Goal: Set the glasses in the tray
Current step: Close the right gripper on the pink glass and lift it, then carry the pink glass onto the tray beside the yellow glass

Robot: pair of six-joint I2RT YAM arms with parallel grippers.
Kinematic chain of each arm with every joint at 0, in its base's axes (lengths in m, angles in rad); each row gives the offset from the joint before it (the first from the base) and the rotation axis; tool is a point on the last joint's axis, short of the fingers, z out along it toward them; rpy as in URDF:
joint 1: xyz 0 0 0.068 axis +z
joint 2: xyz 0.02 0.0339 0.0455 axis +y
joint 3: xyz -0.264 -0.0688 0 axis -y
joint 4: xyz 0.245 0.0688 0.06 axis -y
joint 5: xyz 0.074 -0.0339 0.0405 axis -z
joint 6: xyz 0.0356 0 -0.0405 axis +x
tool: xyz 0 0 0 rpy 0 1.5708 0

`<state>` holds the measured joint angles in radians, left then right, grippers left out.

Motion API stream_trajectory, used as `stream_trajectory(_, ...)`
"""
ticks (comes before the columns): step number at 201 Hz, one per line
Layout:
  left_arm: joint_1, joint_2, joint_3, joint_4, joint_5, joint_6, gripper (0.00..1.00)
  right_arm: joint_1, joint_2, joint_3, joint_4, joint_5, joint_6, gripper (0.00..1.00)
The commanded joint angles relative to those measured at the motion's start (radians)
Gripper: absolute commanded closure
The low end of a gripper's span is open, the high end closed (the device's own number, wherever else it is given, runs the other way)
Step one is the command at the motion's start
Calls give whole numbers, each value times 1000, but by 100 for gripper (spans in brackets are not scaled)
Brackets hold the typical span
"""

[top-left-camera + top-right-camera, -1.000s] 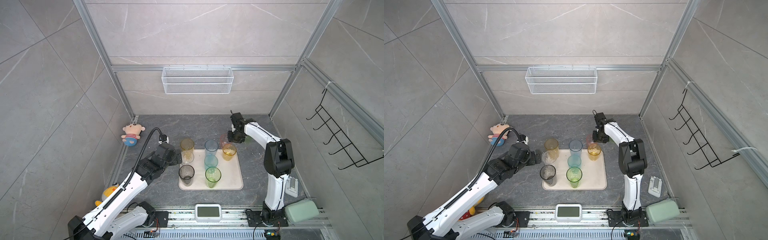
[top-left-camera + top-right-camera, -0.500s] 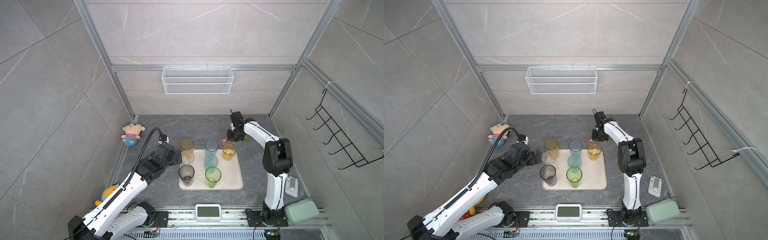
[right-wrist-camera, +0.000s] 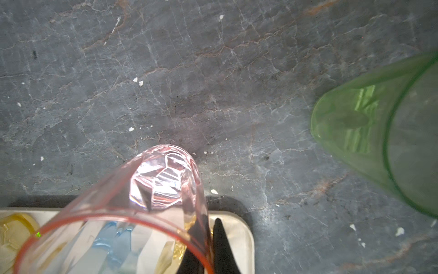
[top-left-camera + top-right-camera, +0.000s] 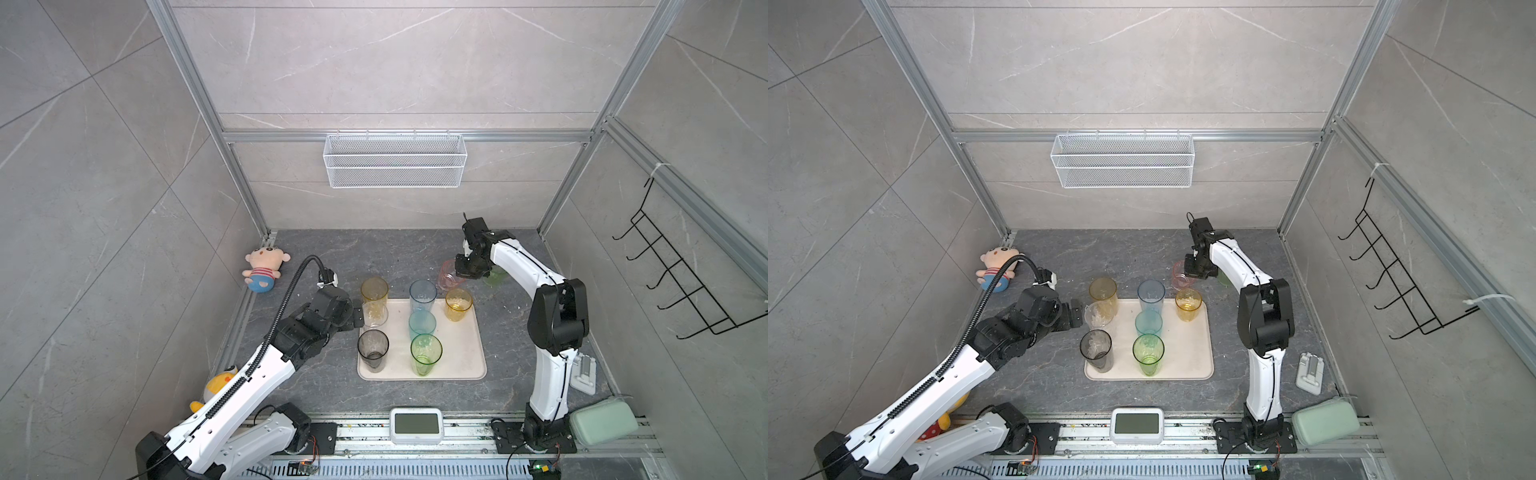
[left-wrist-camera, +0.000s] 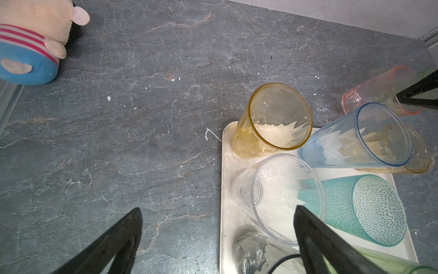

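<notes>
Pink glass point(image 4: 447, 277) not on tray point(image 4: 465, 361), sits just past its far right corner, rim pinched tight in right claw point(image 4: 460, 271). Pale green glass point(image 4: 494, 277) on tabletop point(image 4: 332, 257) just right of it, half behind arm. Rest standing on tray:
- left side: amber glass point(image 4: 374, 291), clear glass point(image 4: 374, 316), grey glass point(image 4: 372, 348)
- middle: blue glass point(image 4: 422, 294), teal glass point(image 4: 421, 325), tall green glass point(image 4: 425, 353)
- far right: short yellow glass point(image 4: 458, 304)

Left claw point(image 4: 357, 319) spread wide, holding nothing, beside clear glass.
</notes>
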<state>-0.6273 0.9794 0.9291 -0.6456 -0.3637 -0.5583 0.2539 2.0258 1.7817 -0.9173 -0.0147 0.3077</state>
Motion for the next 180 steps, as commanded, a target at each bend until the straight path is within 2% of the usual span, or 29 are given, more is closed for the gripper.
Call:
stream_trajectory(1, 5, -13, 19, 20, 0, -10, 0, 1, -110, 48, -61, 14, -26, 100)
stream_trajectory(101, 6, -4, 19, 41, 12, -23, 0, 21, -385, 13, -256, -31, -24, 100)
stream_trajectory(180, 5, 13, 15, 64, 32, -29, 0, 112, -546, -55, -366, 32, -12, 100)
